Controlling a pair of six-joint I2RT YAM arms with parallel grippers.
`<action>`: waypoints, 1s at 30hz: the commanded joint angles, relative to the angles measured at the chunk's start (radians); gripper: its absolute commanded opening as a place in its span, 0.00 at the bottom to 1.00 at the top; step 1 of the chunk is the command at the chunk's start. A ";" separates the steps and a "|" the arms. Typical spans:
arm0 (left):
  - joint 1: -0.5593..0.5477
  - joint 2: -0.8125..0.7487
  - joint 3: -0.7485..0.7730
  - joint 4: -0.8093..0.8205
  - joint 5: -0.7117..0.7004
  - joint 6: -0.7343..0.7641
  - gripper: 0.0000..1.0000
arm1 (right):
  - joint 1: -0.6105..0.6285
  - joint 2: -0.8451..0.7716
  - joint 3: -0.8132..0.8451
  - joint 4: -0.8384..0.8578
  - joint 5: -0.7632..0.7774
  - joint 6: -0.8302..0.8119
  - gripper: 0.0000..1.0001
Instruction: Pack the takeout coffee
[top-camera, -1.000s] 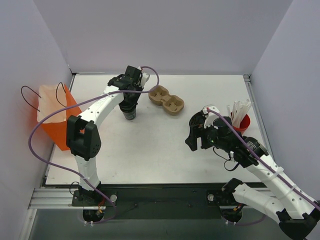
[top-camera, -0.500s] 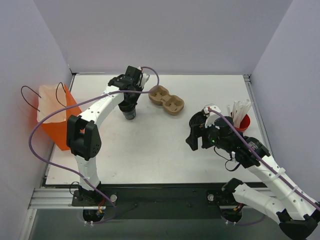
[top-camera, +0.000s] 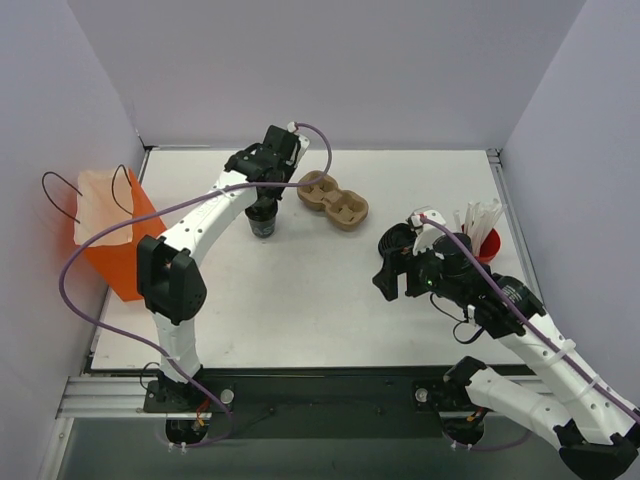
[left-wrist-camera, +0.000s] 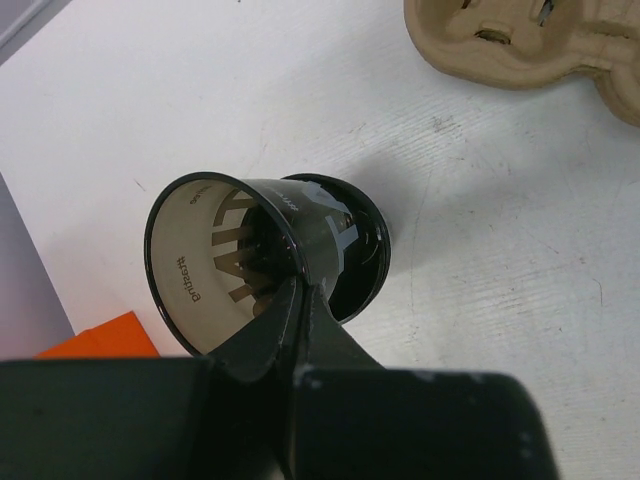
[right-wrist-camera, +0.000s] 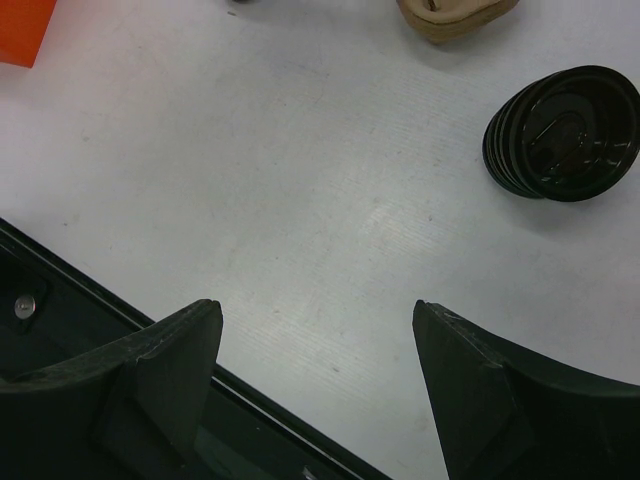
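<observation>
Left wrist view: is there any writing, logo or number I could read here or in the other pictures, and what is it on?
On the lidless black cup, pale inner wall: one small line of print running sideways, too blurred to read.
Same wall: larger dark letters, partly cut off from view, not readable.
On the stack of black lids, the cardboard cup carrier and the orange bag: no text to be seen.

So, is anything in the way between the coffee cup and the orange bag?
Nothing on the table sits between the coffee cup and the orange bag. But the left hand holds the lidless coffee cup itself.
</observation>
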 joint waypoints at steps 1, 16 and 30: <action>-0.020 -0.099 0.024 0.034 -0.086 0.015 0.00 | 0.008 -0.030 0.039 -0.003 0.018 0.005 0.79; -0.215 -0.284 -0.112 -0.026 -0.124 -0.039 0.00 | 0.006 -0.139 0.032 -0.038 0.041 0.053 0.79; -0.488 -0.324 -0.551 0.072 -0.097 -0.366 0.00 | 0.006 -0.280 0.047 -0.107 0.096 0.085 0.79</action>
